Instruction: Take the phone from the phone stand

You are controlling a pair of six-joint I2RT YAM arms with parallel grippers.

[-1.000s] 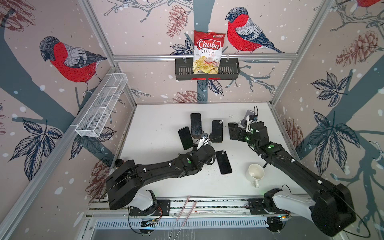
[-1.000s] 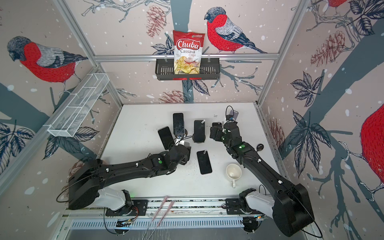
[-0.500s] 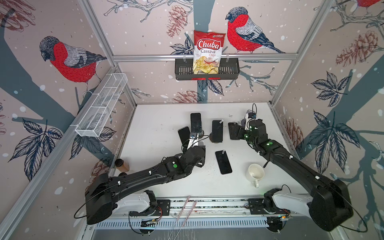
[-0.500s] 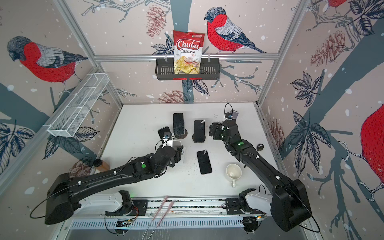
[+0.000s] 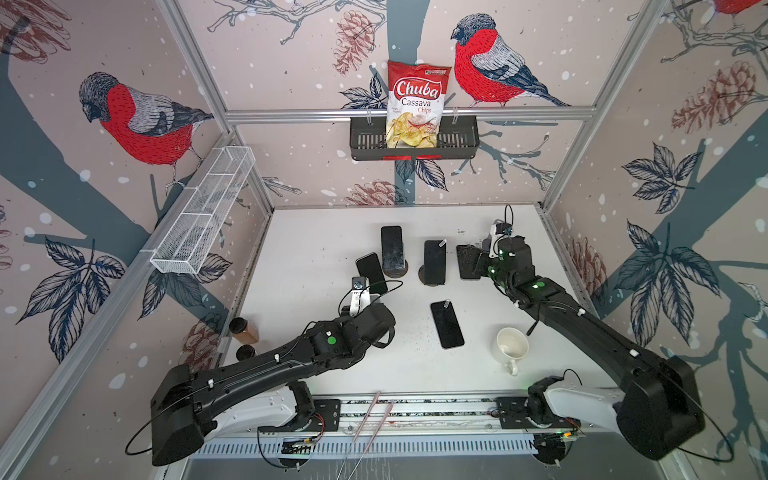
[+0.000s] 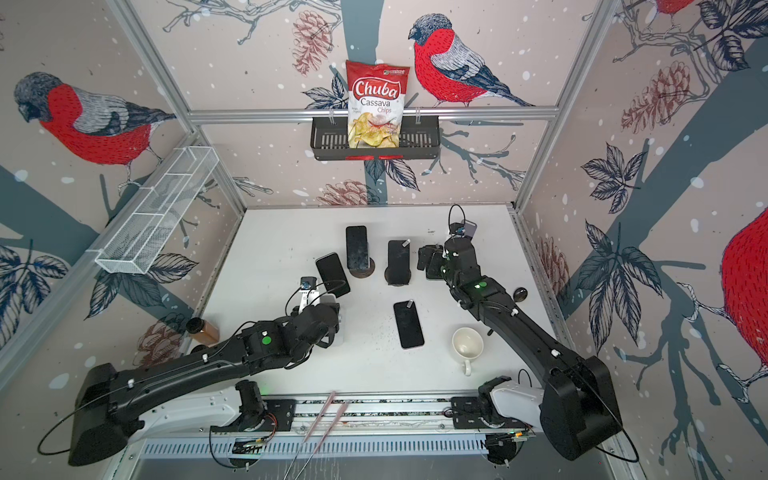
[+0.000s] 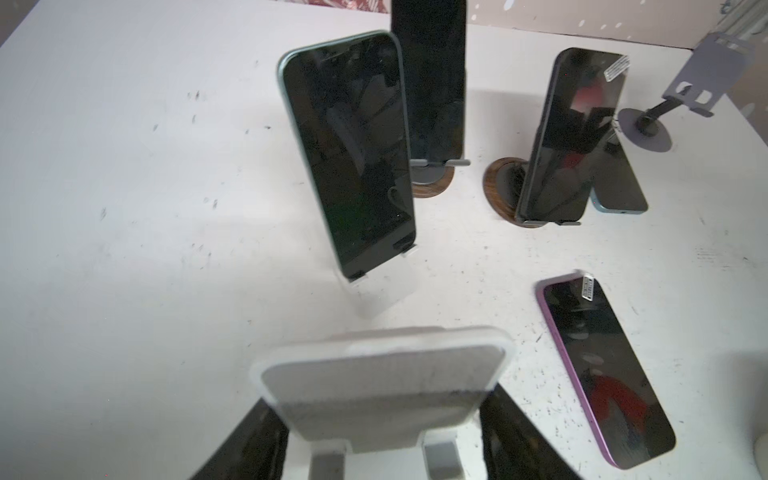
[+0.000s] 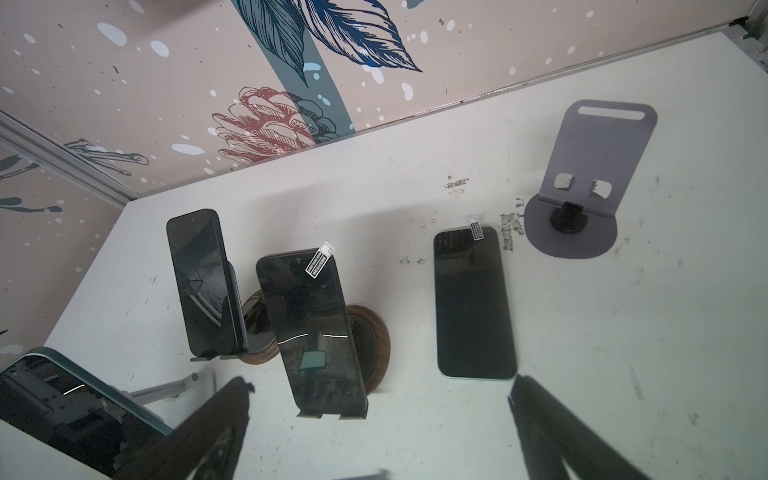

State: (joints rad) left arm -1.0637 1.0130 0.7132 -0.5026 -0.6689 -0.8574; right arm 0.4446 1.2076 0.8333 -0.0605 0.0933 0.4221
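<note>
The left gripper [image 7: 382,419] is clamped on a white plastic phone stand [image 7: 382,386] at lower centre. The right gripper [image 8: 378,436] stands wide, holding nothing; its fingertips are cropped. The black green-edged phone [image 7: 353,153] leans on a clear stand [image 7: 384,286] at centre.

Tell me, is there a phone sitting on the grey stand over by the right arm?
No: in the right wrist view the grey stand is bare, and the nearest phone lies flat on the table beside it.
</note>
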